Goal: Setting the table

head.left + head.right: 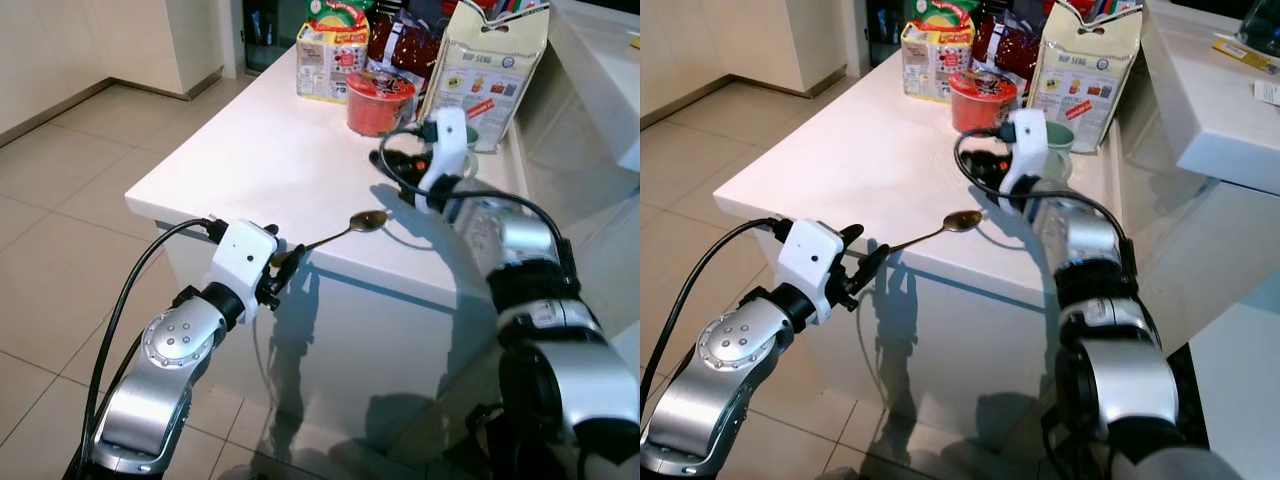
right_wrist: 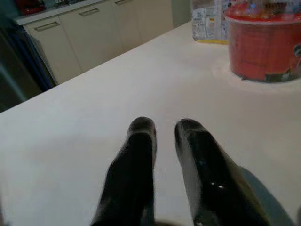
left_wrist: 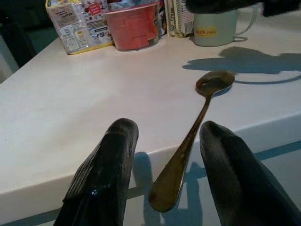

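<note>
Spoon (image 3: 197,117) handle between parted left fingers (image 3: 106,169)

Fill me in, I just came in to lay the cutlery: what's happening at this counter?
The robot is handling a spoon that lies on the white counter, its handle overhanging the near edge. The left gripper sits at that edge with open jaws either side of the handle. The right gripper hovers above the countertop near a red cup, holding nothing.

1. White counter (image 1: 270,160), glossy, hard shadows on its front panel.
2. Beige tile floor (image 1: 60,230) w/ dark grout.
3. Cream cabinets (image 2: 94,33) far beyond the jaws, across the counter.
4. Bright light from above.
</note>
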`<state>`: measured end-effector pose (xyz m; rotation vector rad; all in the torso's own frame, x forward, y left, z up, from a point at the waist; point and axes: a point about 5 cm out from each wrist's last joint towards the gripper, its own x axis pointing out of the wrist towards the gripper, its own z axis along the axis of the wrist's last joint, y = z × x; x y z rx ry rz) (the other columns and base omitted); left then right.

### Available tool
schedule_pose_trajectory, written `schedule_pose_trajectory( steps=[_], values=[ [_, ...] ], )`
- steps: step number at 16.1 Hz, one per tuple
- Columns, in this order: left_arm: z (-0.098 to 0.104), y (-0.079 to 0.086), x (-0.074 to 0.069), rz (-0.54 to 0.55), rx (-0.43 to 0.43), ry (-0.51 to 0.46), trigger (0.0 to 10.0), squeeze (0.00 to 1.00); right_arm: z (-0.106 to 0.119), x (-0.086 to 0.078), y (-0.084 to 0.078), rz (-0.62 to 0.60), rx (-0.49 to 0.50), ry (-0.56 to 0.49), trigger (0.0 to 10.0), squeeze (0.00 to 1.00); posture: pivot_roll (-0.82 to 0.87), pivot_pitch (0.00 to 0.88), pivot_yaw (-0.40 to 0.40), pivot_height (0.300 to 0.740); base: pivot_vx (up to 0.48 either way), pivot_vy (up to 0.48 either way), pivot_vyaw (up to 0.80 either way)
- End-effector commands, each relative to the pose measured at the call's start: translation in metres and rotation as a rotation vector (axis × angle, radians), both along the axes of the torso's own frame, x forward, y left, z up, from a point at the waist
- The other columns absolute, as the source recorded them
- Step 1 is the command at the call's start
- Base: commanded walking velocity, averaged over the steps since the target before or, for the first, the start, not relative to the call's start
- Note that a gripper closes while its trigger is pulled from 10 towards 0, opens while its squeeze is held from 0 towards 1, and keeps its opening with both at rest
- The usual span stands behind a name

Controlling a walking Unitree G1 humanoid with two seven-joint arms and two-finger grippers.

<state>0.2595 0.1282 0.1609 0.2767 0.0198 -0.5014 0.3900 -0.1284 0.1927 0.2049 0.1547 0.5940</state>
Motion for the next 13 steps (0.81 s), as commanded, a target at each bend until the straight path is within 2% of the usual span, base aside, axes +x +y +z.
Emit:
schedule_pose_trajectory(
  steps=[1, 3, 6, 7, 8, 10, 13],
  values=[
    [-0.001, 0.001, 0.000, 0.017, 0.004, -0.006, 10.0, 0.00, 0.012, -0.002, -0.005, 0.013, 0.029, -0.038, 10.0, 1.00, 0.08, 0.000, -0.079, 0.740, 0.000, 0.000, 0.00],
    [0.003, 0.006, 0.001, 0.061, -0.014, -0.023, 10.0, 0.00, 0.020, -0.019, -0.008, 0.068, 0.078, -0.092, 10.0, 1.00, 0.08, 0.000, -0.087, 0.740, 0.000, 0.000, 0.00],
    [0.006, 0.005, 0.000, 0.079, -0.031, -0.041, 10.0, 0.00, 0.023, -0.048, -0.012, 0.112, 0.116, -0.152, 10.0, 1.00, 0.07, 0.000, -0.081, 0.740, 0.000, 0.000, 0.00],
    [0.010, 0.004, 0.001, 0.092, -0.056, -0.058, 10.0, 0.00, 0.026, -0.058, -0.016, 0.102, 0.137, -0.182, 10.0, 0.33, 0.06, 0.000, -0.071, 0.740, 0.000, 0.000, 0.00],
    [0.011, 0.003, 0.000, 0.094, -0.068, -0.069, 10.0, 0.00, 0.028, -0.066, -0.018, 0.093, 0.152, -0.196, 10.0, 0.00, 0.05, 0.000, -0.064, 0.740, 0.000, 0.000, 0.00],
    [0.012, 0.009, -0.001, 0.096, -0.045, -0.073, 10.0, 0.00, 0.023, -0.082, -0.018, 0.031, 0.175, -0.205, 10.0, 0.00, 0.08, 0.000, -0.073, 0.740, 0.000, 0.000, 0.00],
    [0.017, 0.024, -0.003, 0.157, -0.069, -0.084, 10.0, 0.00, 0.013, -0.094, -0.013, -0.045, 0.163, -0.202, 10.0, 0.00, 0.10, 0.000, -0.073, 0.740, 0.000, 0.000, 0.00]
  ],
)
